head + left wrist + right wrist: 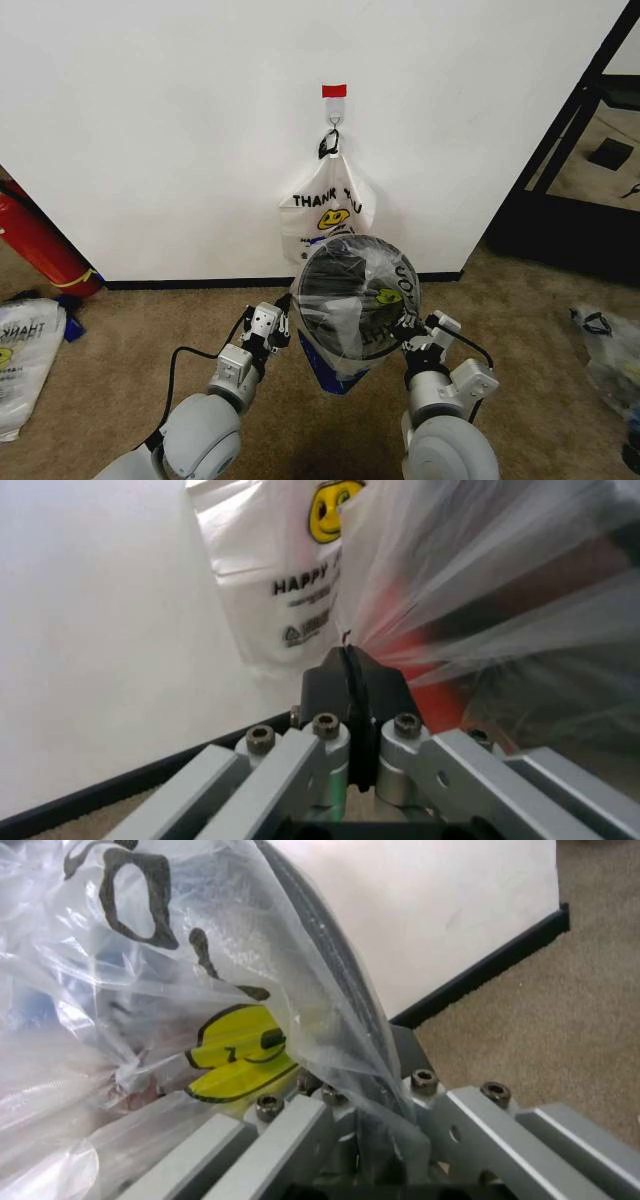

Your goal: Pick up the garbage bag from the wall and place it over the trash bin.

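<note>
The bag (345,335) is stretched over the bin (352,295), which stands on the carpet (120,330) before the wall (180,120). The left gripper (284,327) pinches the bag's edge at the bin's 9 o'clock, fingers (335,686) pressed together on plastic; the right gripper (408,335) pinches it at 3 o'clock. A white bag (325,215) hangs from the hook (334,122) at 12 o'clock.

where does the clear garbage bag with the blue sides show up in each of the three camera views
Head view: the garbage bag is stretched over the trash bin, low centre, between the left gripper and right gripper.
Left wrist view: it fills the upper right, pinched in the left gripper.
Right wrist view: it covers the left half.
Shared landmark: the white wall with black baseboard.
</note>
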